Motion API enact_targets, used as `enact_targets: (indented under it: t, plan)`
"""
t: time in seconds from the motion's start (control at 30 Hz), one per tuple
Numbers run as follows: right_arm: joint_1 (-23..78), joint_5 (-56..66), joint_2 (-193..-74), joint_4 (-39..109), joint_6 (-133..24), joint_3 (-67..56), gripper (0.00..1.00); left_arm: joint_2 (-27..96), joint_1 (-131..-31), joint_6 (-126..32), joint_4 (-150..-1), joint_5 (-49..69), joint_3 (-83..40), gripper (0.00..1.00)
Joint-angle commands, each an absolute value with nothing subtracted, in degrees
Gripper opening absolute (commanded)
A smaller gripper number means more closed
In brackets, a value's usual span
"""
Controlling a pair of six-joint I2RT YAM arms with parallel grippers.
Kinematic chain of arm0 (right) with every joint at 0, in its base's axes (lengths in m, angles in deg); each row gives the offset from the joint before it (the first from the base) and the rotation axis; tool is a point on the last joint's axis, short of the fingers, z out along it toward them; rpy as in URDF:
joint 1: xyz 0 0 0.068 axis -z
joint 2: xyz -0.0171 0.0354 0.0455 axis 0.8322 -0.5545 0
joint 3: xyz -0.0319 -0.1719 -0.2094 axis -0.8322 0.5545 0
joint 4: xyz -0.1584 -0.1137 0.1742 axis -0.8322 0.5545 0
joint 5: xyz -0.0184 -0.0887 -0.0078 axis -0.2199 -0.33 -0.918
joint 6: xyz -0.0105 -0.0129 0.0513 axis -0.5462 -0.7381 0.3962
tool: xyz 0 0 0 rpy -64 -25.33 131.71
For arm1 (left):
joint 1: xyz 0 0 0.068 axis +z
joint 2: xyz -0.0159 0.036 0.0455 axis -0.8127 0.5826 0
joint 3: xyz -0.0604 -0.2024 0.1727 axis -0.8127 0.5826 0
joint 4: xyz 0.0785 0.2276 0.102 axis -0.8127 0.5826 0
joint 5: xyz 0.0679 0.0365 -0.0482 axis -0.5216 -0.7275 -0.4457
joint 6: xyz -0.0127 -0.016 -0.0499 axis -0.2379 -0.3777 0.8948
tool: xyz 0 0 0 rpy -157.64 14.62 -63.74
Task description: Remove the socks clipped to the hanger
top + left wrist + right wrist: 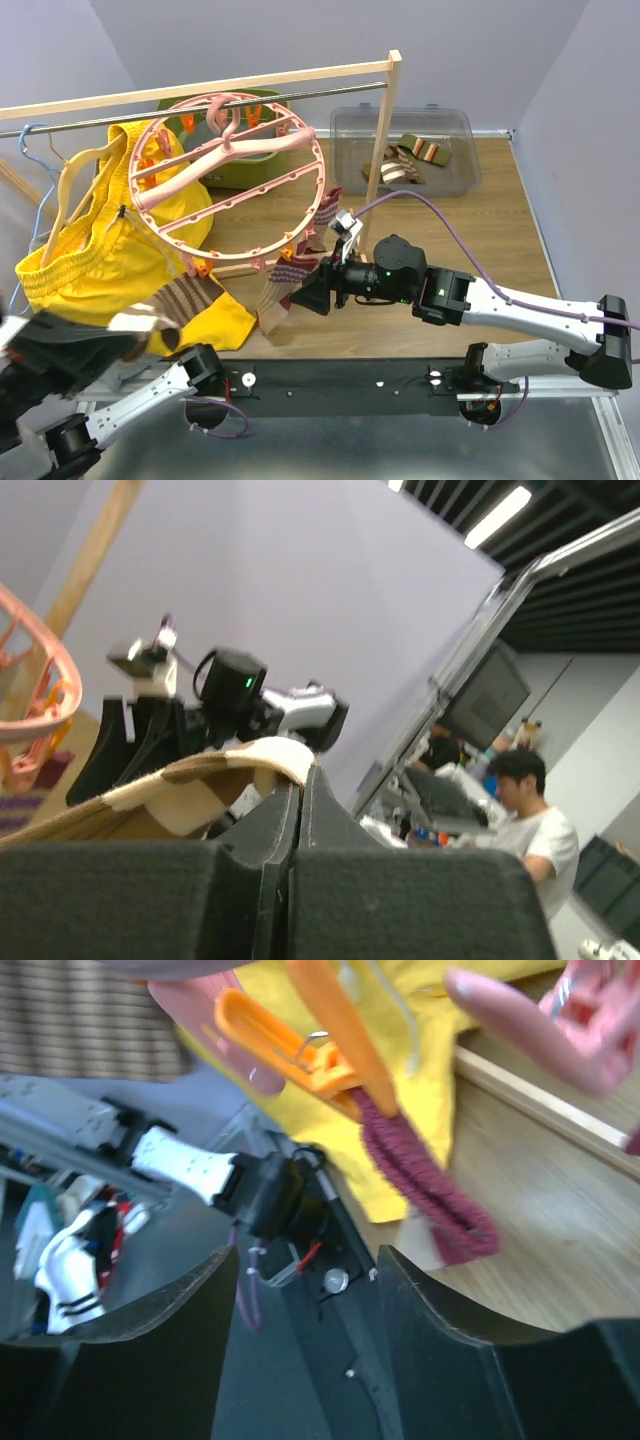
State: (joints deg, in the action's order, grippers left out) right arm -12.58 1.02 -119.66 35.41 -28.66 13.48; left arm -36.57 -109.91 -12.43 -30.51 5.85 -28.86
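Note:
The pink ring hanger hangs tilted from the rail by its hook, orange clips along its lower rim. A pinkish, purple-striped sock dangles from one of these clips. My right gripper is just to its right, open and empty. In the right wrist view the gripper sits below an orange clip that pinches a maroon sock edge. My left gripper is high at the front left, shut on a brown and beige striped sock; that sock curls over the closed gripper.
Big yellow shorts hang at the left beside a light-blue wire hanger. A wooden post holds up the rail. A clear bin at the back right contains loose socks.

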Motion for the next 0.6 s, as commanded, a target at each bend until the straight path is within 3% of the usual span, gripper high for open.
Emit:
enact_targets:
  t: [0.0, 0.27, 0.57]
  plan:
    - [-12.8, 8.4, -117.0, 28.0, -29.7, 15.1, 0.70, -33.4, -111.4, -12.0, -36.9, 13.7, -21.5, 0.00]
    - [-13.2, 13.1, -120.0, 20.8, -26.7, 13.7, 0.79, -33.4, -111.1, -10.1, -44.3, 22.8, -14.1, 0.00]
    - [-15.3, 9.7, -126.9, 25.0, -30.7, 2.9, 0.84, -33.7, -111.1, -9.7, -46.9, 29.4, -13.6, 0.00]
